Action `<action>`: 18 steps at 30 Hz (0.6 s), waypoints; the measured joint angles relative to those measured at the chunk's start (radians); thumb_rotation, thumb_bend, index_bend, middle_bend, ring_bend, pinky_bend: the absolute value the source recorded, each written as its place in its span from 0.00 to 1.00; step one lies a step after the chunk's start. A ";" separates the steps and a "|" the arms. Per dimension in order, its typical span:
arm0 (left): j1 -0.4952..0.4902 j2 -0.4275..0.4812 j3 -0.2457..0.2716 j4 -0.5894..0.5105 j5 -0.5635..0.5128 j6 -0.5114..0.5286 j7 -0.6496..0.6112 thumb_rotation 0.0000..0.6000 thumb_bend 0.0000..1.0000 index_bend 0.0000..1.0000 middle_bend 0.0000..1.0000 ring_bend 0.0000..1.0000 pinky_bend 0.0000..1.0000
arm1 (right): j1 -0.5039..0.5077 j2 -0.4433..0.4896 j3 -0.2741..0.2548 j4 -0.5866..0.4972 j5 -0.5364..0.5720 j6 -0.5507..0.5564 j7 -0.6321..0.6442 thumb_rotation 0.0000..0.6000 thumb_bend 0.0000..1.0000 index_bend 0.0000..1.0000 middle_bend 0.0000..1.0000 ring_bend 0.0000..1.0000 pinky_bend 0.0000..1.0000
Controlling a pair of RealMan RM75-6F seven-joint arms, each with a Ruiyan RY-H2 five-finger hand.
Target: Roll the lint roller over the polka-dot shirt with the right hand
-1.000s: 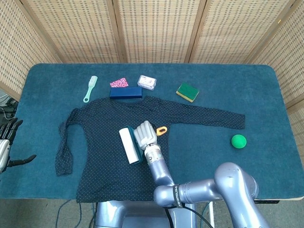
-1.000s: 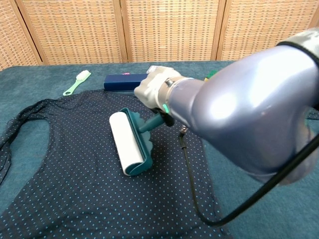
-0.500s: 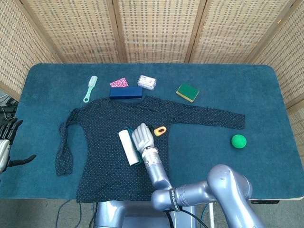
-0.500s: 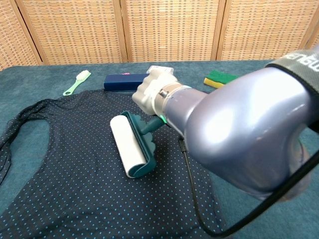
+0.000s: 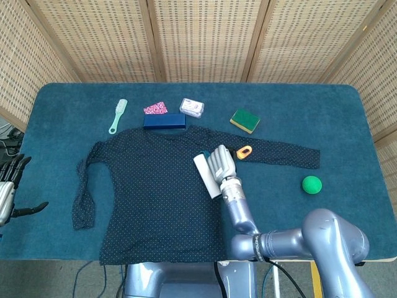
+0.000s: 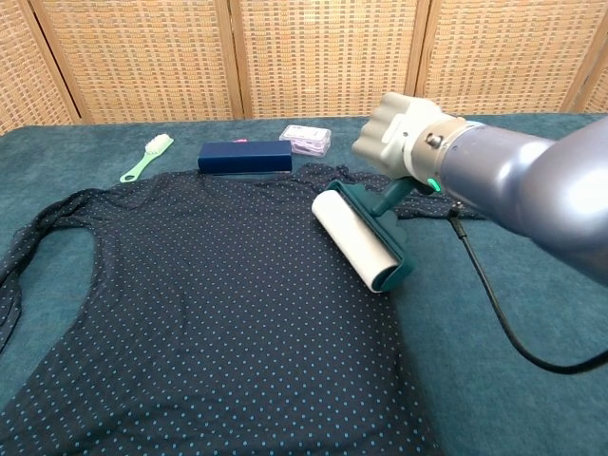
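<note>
The dark navy polka-dot shirt lies spread flat on the blue table, sleeves out to both sides. My right hand grips the teal handle of the lint roller; the orange end of the handle sticks out past the hand. In the chest view the roller's white roll rests on the shirt at the right side of its body, below my right hand. My left hand hangs off the table's left edge, fingers apart, holding nothing.
Along the far side lie a mint brush, a pink patterned piece, a blue box, a white packet and a green-yellow sponge. A green ball sits at the right.
My right hand has carried the roller to the right across the shirt, from the middle of its body to its right side. The left hand has not moved.
</note>
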 measured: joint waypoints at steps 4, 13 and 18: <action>-0.003 -0.001 0.000 0.000 0.000 -0.003 0.004 1.00 0.00 0.00 0.00 0.00 0.00 | -0.011 0.008 -0.006 -0.012 -0.018 -0.010 0.005 1.00 0.76 0.74 1.00 1.00 1.00; 0.000 0.002 0.001 -0.001 0.006 0.006 -0.004 1.00 0.00 0.00 0.00 0.00 0.00 | 0.021 -0.044 0.018 -0.028 -0.033 -0.008 -0.042 1.00 0.76 0.73 1.00 1.00 1.00; -0.001 0.001 0.001 0.001 0.003 0.002 -0.005 1.00 0.00 0.00 0.00 0.00 0.00 | 0.062 -0.097 0.039 -0.037 -0.051 -0.006 -0.086 1.00 0.76 0.73 1.00 1.00 1.00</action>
